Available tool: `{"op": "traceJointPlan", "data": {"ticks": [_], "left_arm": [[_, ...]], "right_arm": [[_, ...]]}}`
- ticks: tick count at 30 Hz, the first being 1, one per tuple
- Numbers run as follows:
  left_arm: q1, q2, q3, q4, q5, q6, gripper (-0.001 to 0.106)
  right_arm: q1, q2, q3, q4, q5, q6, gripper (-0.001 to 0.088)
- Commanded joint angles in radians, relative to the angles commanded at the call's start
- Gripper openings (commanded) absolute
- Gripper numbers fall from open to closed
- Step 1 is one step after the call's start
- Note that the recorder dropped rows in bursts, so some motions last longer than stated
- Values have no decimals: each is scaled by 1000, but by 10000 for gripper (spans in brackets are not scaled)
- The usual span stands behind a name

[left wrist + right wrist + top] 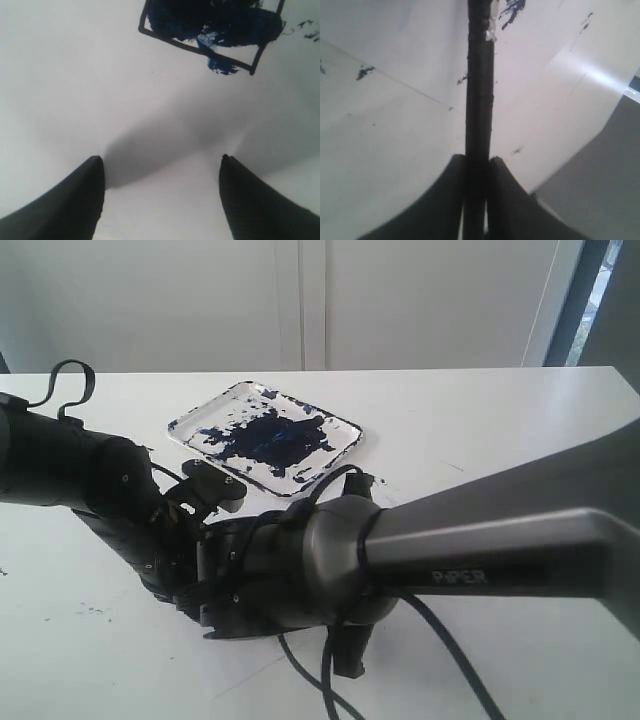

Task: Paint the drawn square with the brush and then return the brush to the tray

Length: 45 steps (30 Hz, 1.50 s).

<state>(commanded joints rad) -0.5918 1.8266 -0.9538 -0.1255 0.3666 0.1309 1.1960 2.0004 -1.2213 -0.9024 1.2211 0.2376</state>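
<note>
Brush (480,100) not in the paint-smeared tray (345,430), upper centre, exterior view. Left wrist: drawn square (215,30), top edge, largely blotched blue; left jaws wide, empty. Right wrist: right jaws grip the brush mid-frame; its return seemingly outstanding.

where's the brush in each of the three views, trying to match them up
Exterior view: cannot pick it out; the arms block the middle.
Left wrist view: not in it.
Right wrist view: the brush runs up the middle of the picture, clamped in the right end effector, with a pale band near its far end.
Shared landmark: the white work surface flecked with dark blue paint, seen in all three.
</note>
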Motion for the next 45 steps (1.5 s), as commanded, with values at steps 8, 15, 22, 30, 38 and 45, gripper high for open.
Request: {"op": "traceJointPlan", "data": {"ticks": [8, 15, 22, 30, 38, 45], "left_arm": [[0, 0, 0, 0, 0, 0, 690], [0, 0, 0, 0, 0, 0, 690], [0, 0, 0, 0, 0, 0, 690], [0, 0, 0, 0, 0, 0, 690], [0, 0, 0, 0, 2, 2, 690], [0, 0, 0, 0, 0, 4, 690]], "right_arm": [[10, 0, 0, 10, 0, 0, 0], [56, 0, 0, 24, 0, -12, 0], [71, 0, 0, 59, 0, -17, 0], [71, 0, 2, 55, 0, -17, 0], [11, 0, 2, -7, 0, -17, 0], [51, 0, 2, 36, 0, -35, 0]]}}
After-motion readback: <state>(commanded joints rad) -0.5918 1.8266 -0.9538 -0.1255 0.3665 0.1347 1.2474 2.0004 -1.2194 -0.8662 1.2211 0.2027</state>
